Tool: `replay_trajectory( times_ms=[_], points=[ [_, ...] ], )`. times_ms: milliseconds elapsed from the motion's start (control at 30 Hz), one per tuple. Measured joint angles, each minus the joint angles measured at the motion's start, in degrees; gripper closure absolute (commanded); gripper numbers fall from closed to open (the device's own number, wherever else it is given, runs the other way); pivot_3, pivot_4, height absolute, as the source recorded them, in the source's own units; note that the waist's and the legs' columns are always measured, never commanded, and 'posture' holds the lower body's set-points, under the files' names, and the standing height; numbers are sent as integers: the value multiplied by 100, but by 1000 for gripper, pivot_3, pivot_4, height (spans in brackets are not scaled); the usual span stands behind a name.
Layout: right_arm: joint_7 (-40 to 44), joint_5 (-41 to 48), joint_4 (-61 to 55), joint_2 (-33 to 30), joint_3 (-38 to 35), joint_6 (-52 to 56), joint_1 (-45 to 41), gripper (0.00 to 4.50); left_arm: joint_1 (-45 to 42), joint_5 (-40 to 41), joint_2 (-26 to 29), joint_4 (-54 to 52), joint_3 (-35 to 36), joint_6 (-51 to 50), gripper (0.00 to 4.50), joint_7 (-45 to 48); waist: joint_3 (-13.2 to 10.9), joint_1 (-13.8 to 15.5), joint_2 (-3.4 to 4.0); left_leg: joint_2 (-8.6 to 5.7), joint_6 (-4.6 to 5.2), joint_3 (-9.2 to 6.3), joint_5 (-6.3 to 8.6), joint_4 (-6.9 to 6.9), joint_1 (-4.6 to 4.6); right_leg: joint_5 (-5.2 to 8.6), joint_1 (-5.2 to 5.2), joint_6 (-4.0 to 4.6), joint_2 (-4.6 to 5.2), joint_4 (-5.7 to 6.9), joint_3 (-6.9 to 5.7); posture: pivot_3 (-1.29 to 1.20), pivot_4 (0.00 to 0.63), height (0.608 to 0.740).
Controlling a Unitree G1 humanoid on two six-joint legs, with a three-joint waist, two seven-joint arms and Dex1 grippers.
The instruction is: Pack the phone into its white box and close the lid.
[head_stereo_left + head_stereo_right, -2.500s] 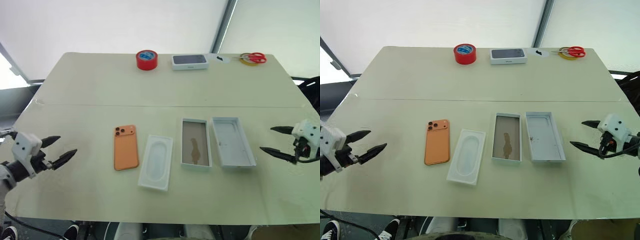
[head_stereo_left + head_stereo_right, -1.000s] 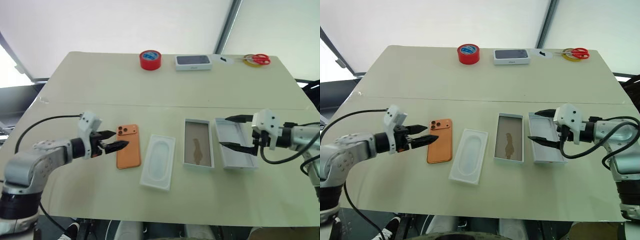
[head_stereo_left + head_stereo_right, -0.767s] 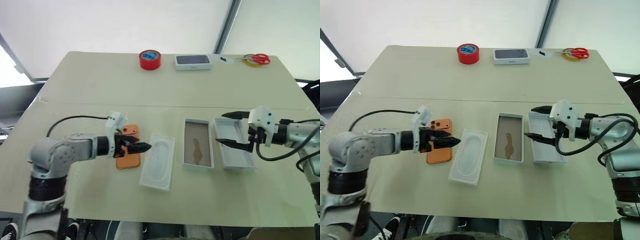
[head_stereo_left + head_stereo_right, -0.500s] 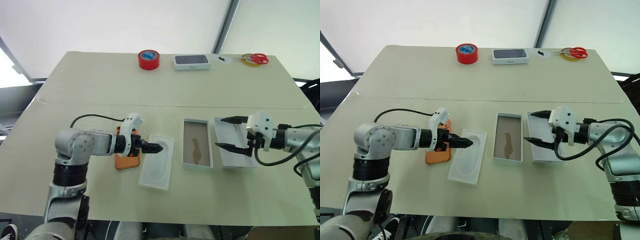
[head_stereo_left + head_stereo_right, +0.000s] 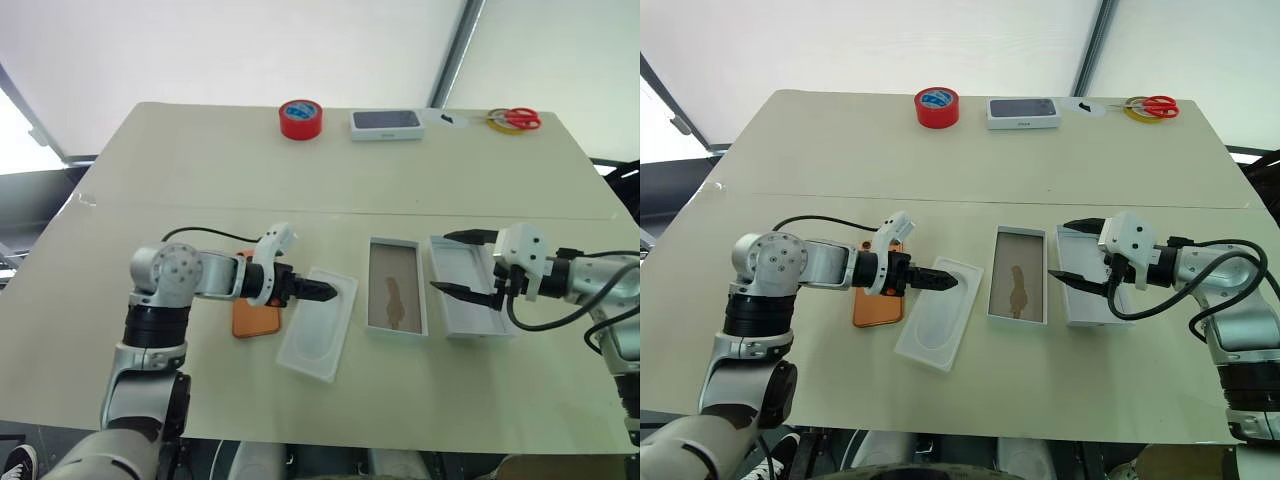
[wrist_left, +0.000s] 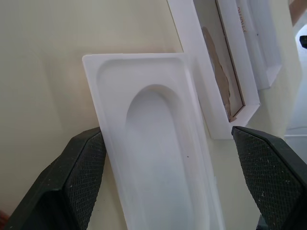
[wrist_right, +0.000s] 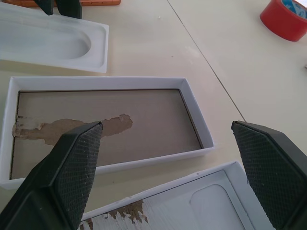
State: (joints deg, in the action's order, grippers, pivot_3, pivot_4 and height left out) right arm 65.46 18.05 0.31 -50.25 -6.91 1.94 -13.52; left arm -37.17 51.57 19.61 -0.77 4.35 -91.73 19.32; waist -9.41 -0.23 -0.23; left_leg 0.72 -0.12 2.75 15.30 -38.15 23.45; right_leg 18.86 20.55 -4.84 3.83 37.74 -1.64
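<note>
Head cam: phone point(image 5: 252, 318) behind left end effector point(image 5: 326, 294); both end effectors wide open, empty.

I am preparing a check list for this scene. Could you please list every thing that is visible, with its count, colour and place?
phone: 1, orange, near half of the table, partly under the left arm
white insert: 1, white with rounded recess, right of the phone
white box: 1, white walls, brownish floor, right of the insert
lid: 1, white, beside the box on its right
tape roll: 1, red, far edge
box with dark top: 1, white, far edge, right of the tape roll
scissors: 1, red handles, far right corner
table: 1, pale beige
left pincer: 1, black, open, over the insert
right pincer: 1, black, open, above the lid
</note>
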Motion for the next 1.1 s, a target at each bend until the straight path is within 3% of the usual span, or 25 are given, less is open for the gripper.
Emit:
replay_trajectory(
  times_ms=[33,233,267,600,733,833,1000,1100],
  points=[
    [-5,0,0,0,0,-7,2,0,64,-10,-20,-1,59,2,1067,-23,1,-1,1,0,0,0,0,0,-3,0,-2,0,0,-1,0,0,150,740],
    [-48,-1,0,-1,-9,-46,38,0,393,-116,-113,25,255,-17,4144,-101,0,16,1,0,0,0,0,0,-4,0,-4,0,0,-1,0,0,150,740],
    [-49,-1,0,-1,-9,-63,38,0,428,-132,-129,45,265,-25,4406,-102,0,28,1,0,0,0,0,0,-4,0,-3,0,0,-1,0,0,150,740],
    [-43,41,-150,36,6,3,142,0,452,-189,-334,193,866,-25,4406,-226,0,87,0,1,-3,-1,-1,1,-5,0,-3,0,-1,0,0,0,150,740],
    [63,69,-680,95,322,167,463,0,182,-273,-858,337,1927,141,4406,-651,-4,98,-7,1,-3,-2,-1,0,-3,0,-3,0,-1,-1,0,0,150,740],
    [159,12,-944,102,650,168,618,0,106,-293,-980,105,2158,266,4406,-843,-4,90,-7,1,-4,-1,-1,0,-4,0,-3,0,-1,-1,0,0,150,740],
    [139,-300,-1211,220,1169,139,631,0,152,-367,-1637,-262,2342,465,4406,-1270,-7,98,-15,1,-7,-3,-2,0,-3,0,-3,-1,-1,-1,-1,0,150,740],
    [105,-662,-1178,269,1503,34,648,861,156,-394,-1741,-426,2346,567,4500,-1428,-8,93,-16,1,-11,-3,-5,0,-4,0,-3,-1,-4,-1,-1,0,150,740]
  ],
)
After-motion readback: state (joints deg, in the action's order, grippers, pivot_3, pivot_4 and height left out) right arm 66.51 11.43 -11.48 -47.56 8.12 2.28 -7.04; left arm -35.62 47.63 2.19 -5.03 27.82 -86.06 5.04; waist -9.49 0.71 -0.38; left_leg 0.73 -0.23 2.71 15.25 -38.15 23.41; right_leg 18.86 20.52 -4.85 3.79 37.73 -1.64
